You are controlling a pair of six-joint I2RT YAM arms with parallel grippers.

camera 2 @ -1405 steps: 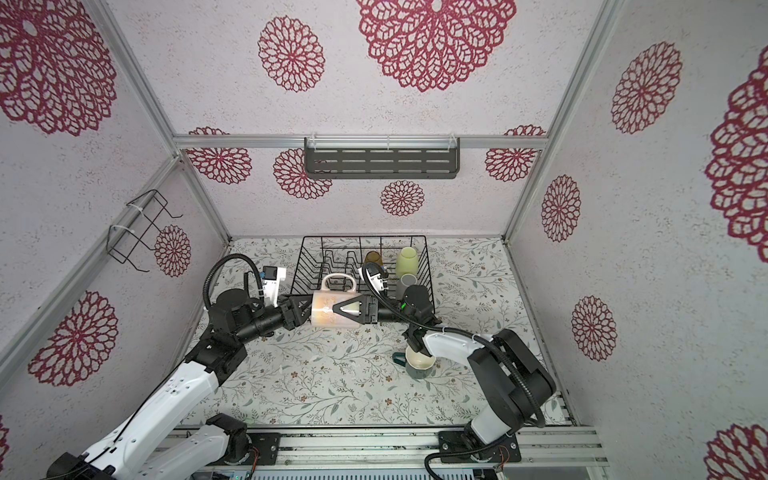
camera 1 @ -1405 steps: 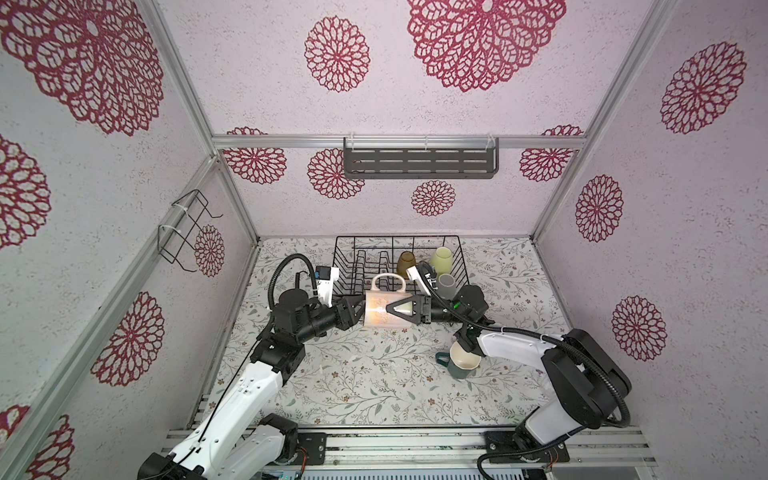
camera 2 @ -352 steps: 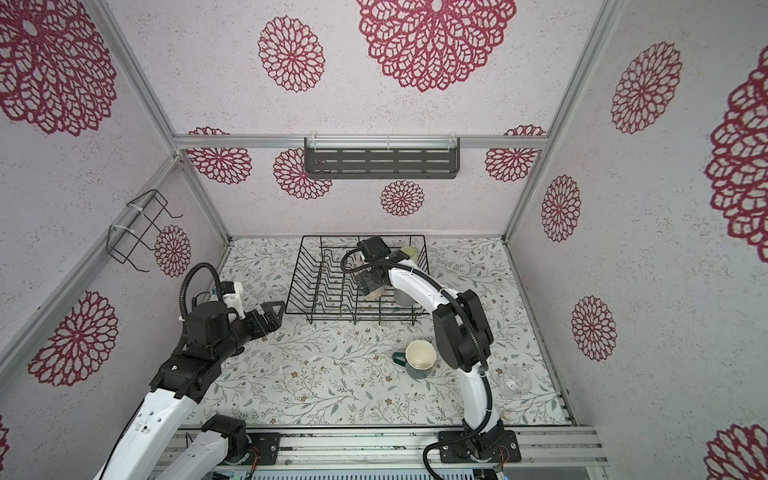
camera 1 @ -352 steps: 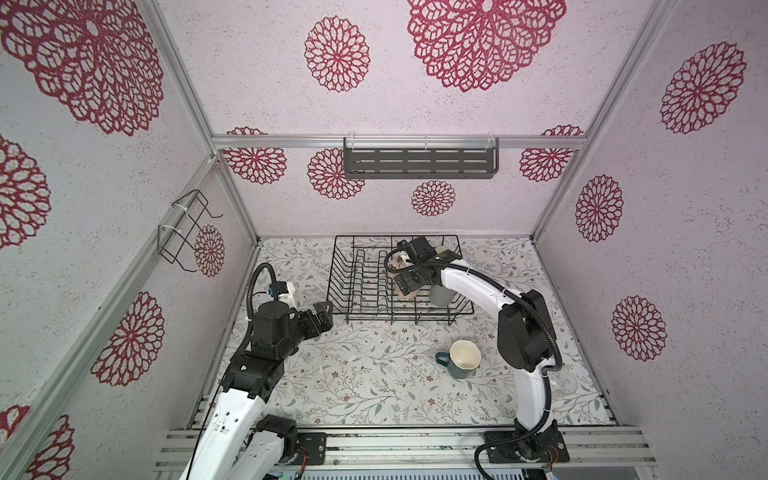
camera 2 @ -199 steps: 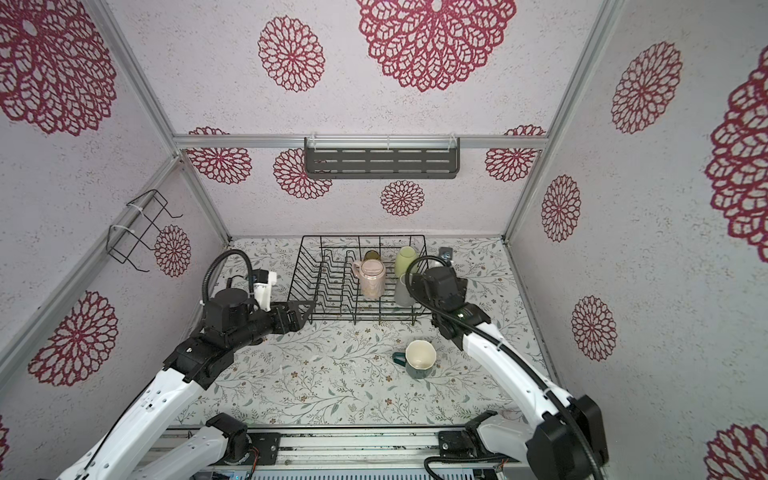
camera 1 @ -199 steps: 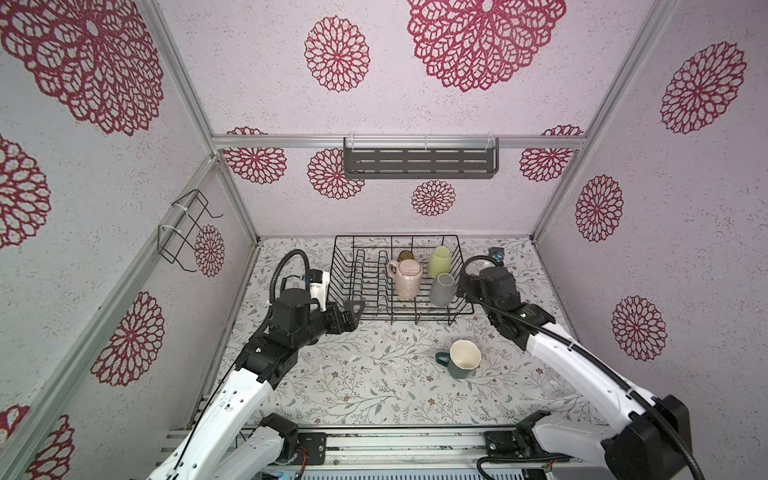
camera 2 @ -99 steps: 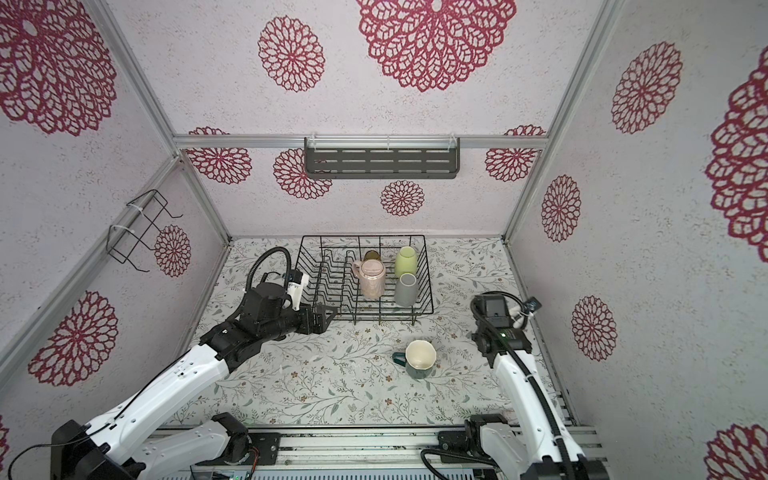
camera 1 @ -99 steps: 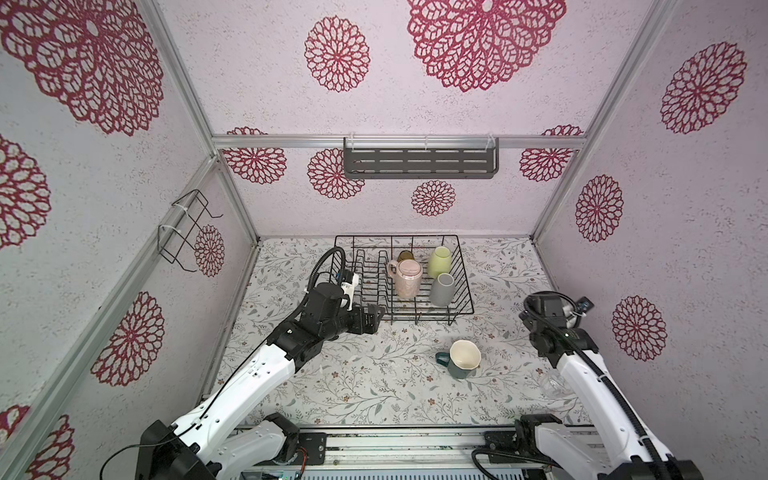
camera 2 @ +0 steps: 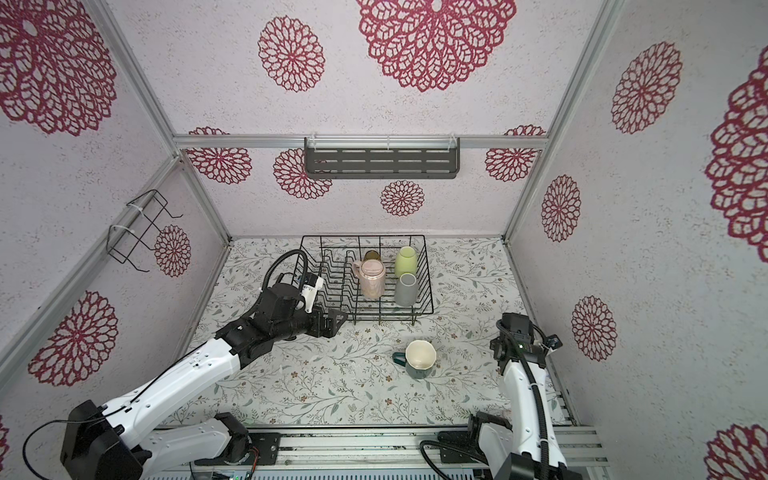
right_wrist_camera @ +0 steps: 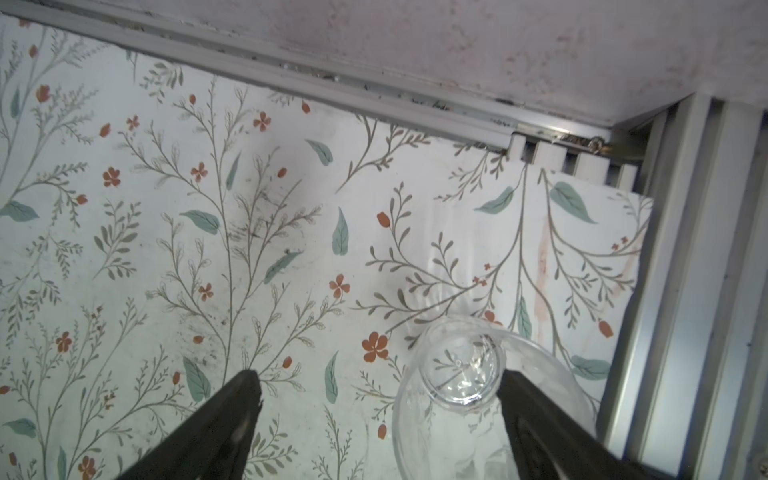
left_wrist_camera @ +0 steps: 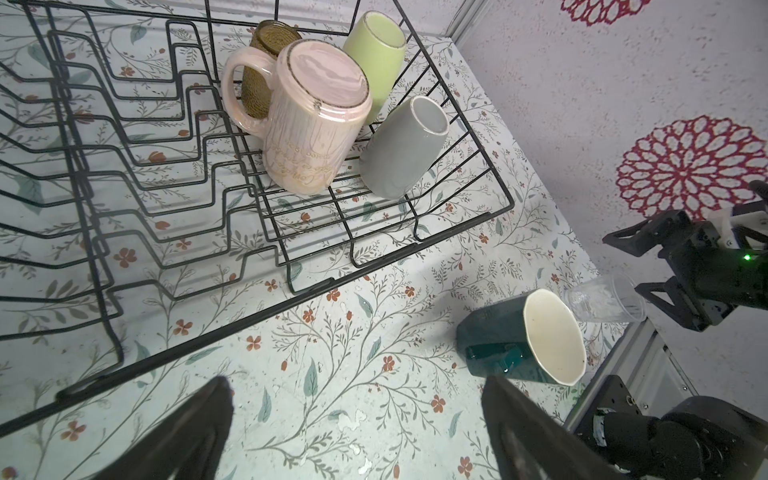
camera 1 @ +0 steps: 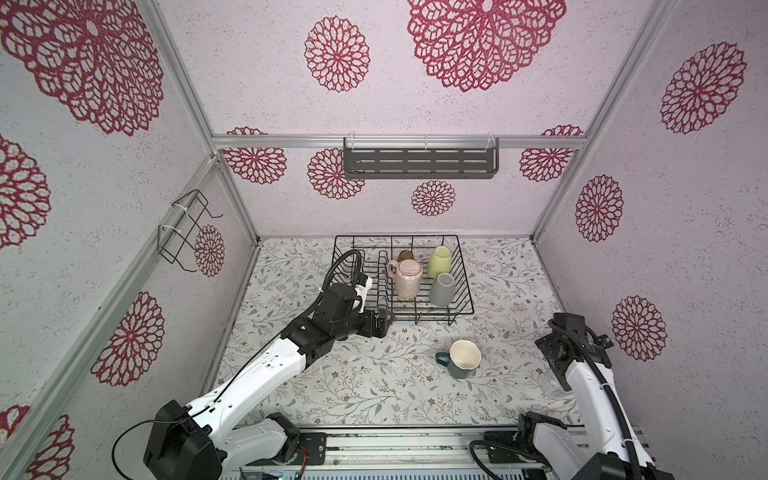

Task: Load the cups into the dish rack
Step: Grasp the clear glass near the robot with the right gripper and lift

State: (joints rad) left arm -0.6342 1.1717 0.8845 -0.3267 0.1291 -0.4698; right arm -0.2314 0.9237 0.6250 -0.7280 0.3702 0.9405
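Dish rack (camera 1: pixel 415 245) at 12 o'clock on the worktop (camera 1: pixel 332 374) holds pink mug (camera 1: pixel 408 278), amber glass (camera 1: pixel 404 255), lime tumbler (camera 1: pixel 439 262) and grey tumbler (camera 1: pixel 441 290); teal mug (camera 1: pixel 459 361) stands at its 5 o'clock; left pincer (left_wrist_camera: pixel 357 384) gapes wide, empty; right pincer (right_wrist_camera: pixel 380 376), wide, is over the clear glass (right_wrist_camera: pixel 461 374) at the worktop's 4 o'clock.

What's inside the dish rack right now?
Four cups stand in the dish rack: pink mug, lime-yellow tumbler and grey tumbler in plain sight, and an amber glass. The amber glass sits behind the mug, which covers most of it.
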